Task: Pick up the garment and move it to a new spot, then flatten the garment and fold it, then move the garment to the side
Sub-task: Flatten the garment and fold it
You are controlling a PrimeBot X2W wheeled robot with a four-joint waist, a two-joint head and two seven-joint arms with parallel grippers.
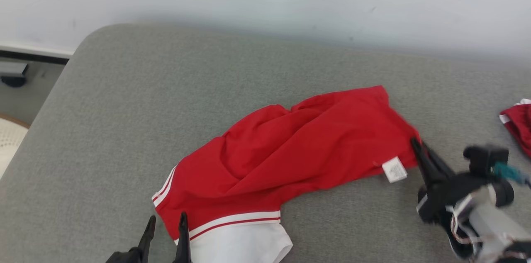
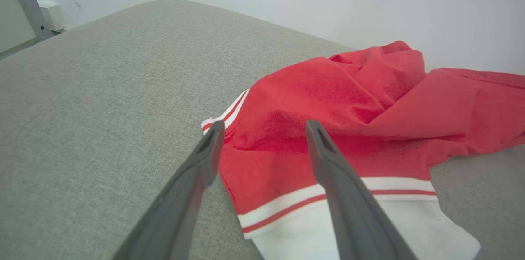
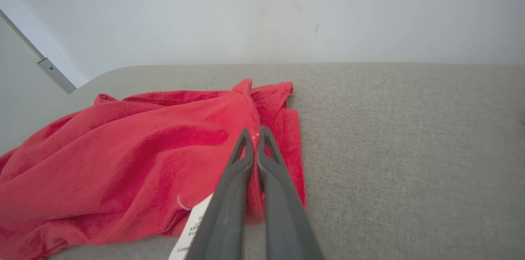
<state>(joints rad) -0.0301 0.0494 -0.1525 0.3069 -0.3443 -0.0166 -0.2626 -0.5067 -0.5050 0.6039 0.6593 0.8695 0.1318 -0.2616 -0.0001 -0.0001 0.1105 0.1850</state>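
The garment point(image 1: 290, 159) is seen lying crumpled on the grey cushion point(image 1: 124, 109). Its right edge is pinched by the right gripper point(image 1: 416, 142), fingers clamped together, arm angled in low. The left gripper point(image 1: 167, 216) is held wide open by the striped hem.

Rumpled red garment point(image 1: 298, 151) on grey cushion point(image 1: 124, 109), right hand point(image 1: 415, 142) tight on its edge

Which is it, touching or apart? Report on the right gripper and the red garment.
Touching. The right wrist view shows the right gripper shut on the red garment, its cloth pinched between the fingertips.
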